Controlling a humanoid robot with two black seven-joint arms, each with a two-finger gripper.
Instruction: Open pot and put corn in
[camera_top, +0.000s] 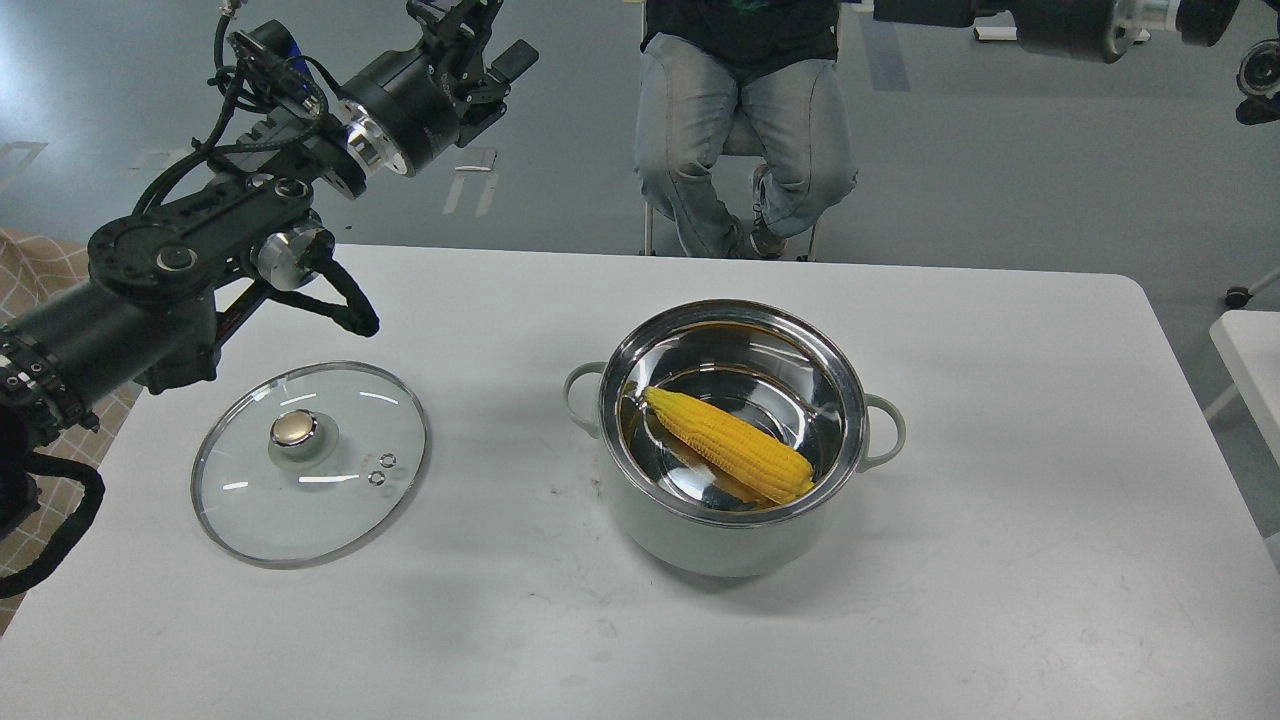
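Head view. Item: pot (735, 520), pale grey-green with a shiny steel interior and rim and two loop side handles, standing uncovered on the white table (1000, 600). Item: corn (728, 445), one yellow cob, lying aslant on the pot's bottom, tapered end toward the pot's left wall, blunt end against the near right wall. Item: glass lid (310, 465) with a brass-coloured knob, flat on the table well to the left of the pot, knob up. Item: left gripper (480, 50), raised above and behind the lid, far up-left of the pot, holding nothing; it is seen dark and partly cut by the top edge, so whether its fingers are spread or pressed together cannot be told. Item: right arm (1080, 25), only a thick section showing at the top edge, up-right of the pot; its tool end lies outside the picture. Item: seated person (745, 130) in jeans, beyond the table's far edge, behind the pot.
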